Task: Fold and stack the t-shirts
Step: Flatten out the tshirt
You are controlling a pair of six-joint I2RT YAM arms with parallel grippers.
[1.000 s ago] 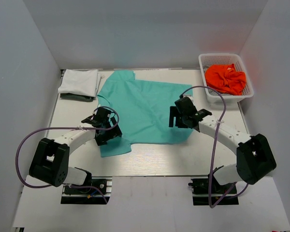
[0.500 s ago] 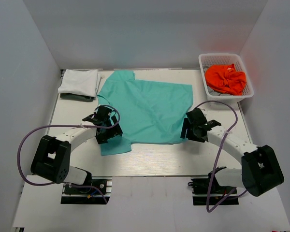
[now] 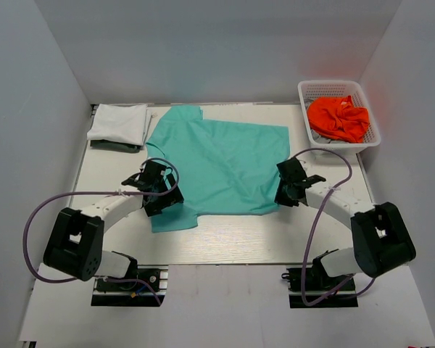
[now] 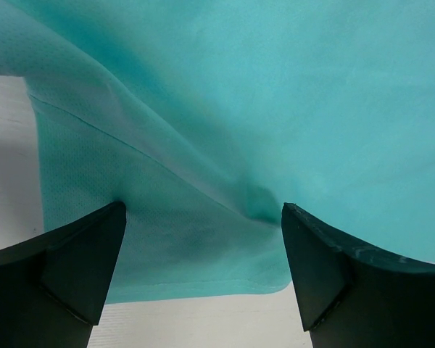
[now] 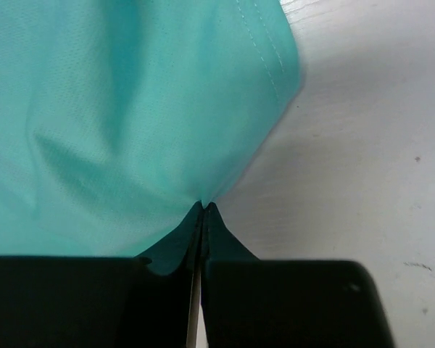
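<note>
Top view: a teal t-shirt [image 3: 217, 163] lies spread flat in the middle of a pale table [image 3: 232, 235]. The left gripper [image 3: 158, 190] hovers over the shirt's near left part, and the right gripper [image 3: 286, 190] sits at its near right corner. At the back left corner a folded white t-shirt [image 3: 119, 122] rests on a dark t-shirt [image 3: 116, 146], of which only an edge shows. At the back right, a white mesh basket [image 3: 370, 141] holds a crumpled orange t-shirt [image 3: 338, 117].

Left wrist view: the two dark fingers [image 4: 72, 268] stand wide apart, holding nothing. Between and beyond them lies teal cloth with a seam and a hemmed edge, and bare table shows to the left and below.

Right wrist view: the jaws are pressed together, and a pinch of the teal cloth is clamped between their tips. The cloth puckers toward that point. Its stitched hem runs up to the right, with white table beside it.
</note>
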